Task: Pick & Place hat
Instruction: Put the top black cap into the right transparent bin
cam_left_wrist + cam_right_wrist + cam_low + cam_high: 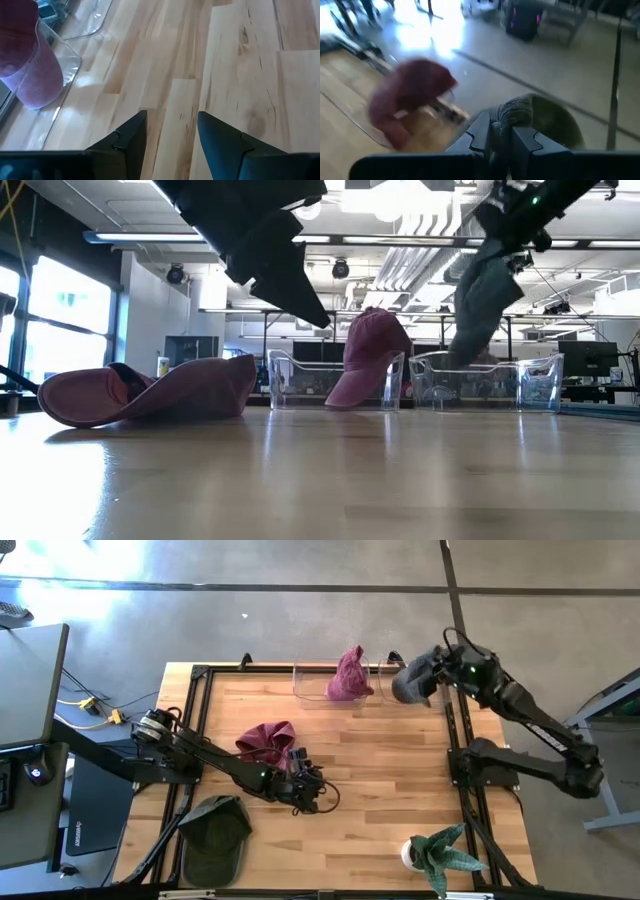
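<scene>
The right gripper (pixel 432 680) is pinched shut on a grey hat (pixel 412 680), holding it in the air at the table's far edge near the far right corner, over the right-hand clear bin (pixel 485 383). From the low view the hat hangs limp from the fingers, its lowest fold just above or already dipping inside the bin's rim; which of the two cannot be told. To finish this step well, the arm would likely do best to lower straight down until most of the cloth has slumped inside the walls, then part its fingers, since soft fabric let go too high could drape over the rim.

The left gripper (pixel 308 792) waits low over the bare middle of the table (pixel 400 770), fingers apart with nothing between them.

A pink hat (pixel 349 676) already stands crumpled in the left-hand clear bin (pixel 312 680) on the far edge. A maroon hat (pixel 267 741) lies flattened on the wood left of centre, and a dark green cap (pixel 213 830) rests near the near left corner. All look like soft, floppy cotton with stiffer brims. The bins are thin, glossy transparent plastic with low walls, and the table is pale, smooth butcher-block planking. A potted plant (pixel 440 855) with striped, pointed leaves sits at the near edge
</scene>
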Controlling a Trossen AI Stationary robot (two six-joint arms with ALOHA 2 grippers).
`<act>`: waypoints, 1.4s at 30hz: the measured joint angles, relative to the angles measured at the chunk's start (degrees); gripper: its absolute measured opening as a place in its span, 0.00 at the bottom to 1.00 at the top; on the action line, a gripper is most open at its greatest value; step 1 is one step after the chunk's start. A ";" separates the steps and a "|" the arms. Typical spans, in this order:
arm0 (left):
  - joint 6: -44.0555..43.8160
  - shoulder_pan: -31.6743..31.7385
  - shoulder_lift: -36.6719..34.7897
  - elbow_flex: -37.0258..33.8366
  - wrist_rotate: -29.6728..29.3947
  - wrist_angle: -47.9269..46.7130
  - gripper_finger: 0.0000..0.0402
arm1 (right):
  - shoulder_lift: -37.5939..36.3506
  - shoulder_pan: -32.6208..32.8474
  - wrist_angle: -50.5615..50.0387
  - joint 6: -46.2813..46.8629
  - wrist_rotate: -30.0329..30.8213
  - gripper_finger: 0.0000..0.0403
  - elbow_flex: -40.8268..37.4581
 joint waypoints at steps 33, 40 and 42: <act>-0.07 0.00 0.07 0.04 3.09 -0.25 0.42 | 16.19 -10.82 -5.49 -6.43 1.69 0.14 0.02; -0.07 0.02 0.07 0.04 3.04 -0.23 0.42 | 18.19 -9.34 -6.52 -7.36 6.76 0.30 0.02; -0.07 0.02 0.07 0.04 3.04 -0.13 0.42 | 18.15 -9.28 -6.49 -7.34 6.91 0.35 0.04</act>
